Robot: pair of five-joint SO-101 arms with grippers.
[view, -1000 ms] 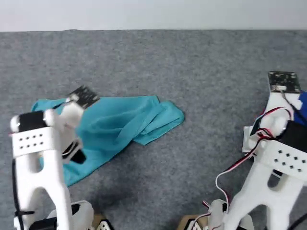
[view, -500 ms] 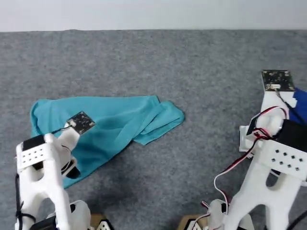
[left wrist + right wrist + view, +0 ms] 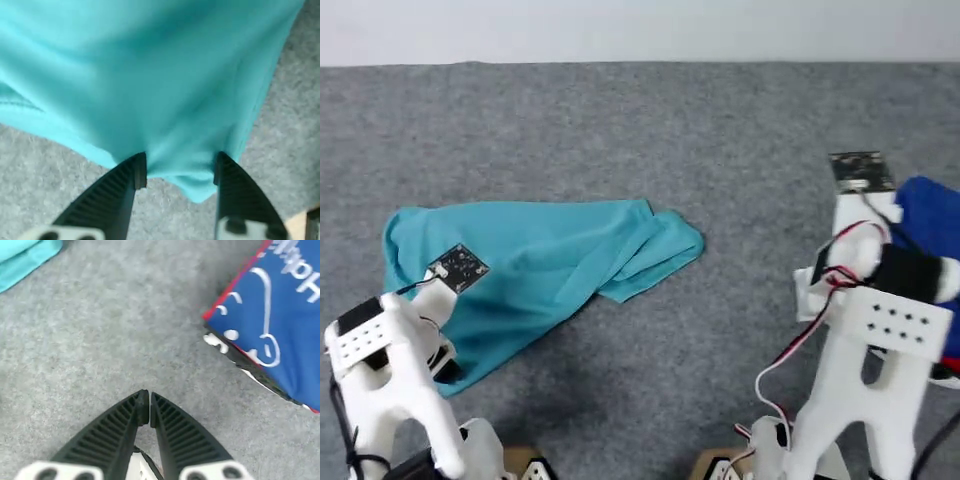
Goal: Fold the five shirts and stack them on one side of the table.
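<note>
Pulled back, the left gripper [image 3: 177,167] is spread wide astride the edge of the teal shirt [image 3: 165,75]; the right gripper [image 3: 149,407] is closed empty, a blue shirt [image 3: 270,315] beside its jaws.

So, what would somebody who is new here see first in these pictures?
The teal shirt draws the eye first, lying crumpled on the left half of the grey table, with the open left gripper at its near edge. On the right edge lies a folded blue shirt, and the shut right gripper hangs over bare table beside it.
</note>
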